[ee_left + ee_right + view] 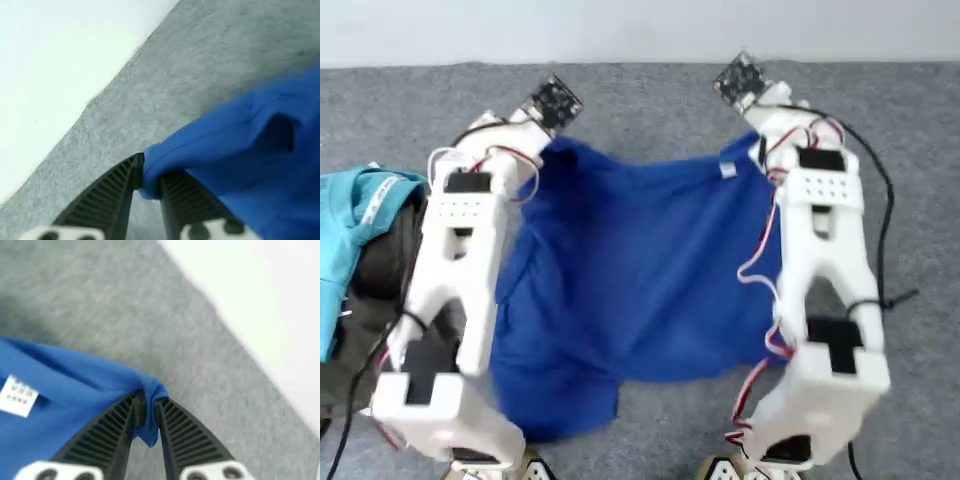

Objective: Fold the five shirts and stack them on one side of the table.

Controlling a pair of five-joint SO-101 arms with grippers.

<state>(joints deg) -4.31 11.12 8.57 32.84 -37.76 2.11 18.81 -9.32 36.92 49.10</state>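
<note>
Left gripper [148,182], right gripper [149,407] both clenching blue shirt [630,270] at far edge — grey table [650,90] lying beneath, white wall [620,30] beyond, label [17,396] showing right.

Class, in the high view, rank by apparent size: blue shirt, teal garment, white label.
1. Blue fabric shirt.
2. Teal fabric garment, partly cut off at the edge.
3. Small white rectangular label on the blue shirt.

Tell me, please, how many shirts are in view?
2 clearly: a blue shirt spread across the table's middle; a teal shirt at its left edge. Dark fabric under that may hide more.
</note>
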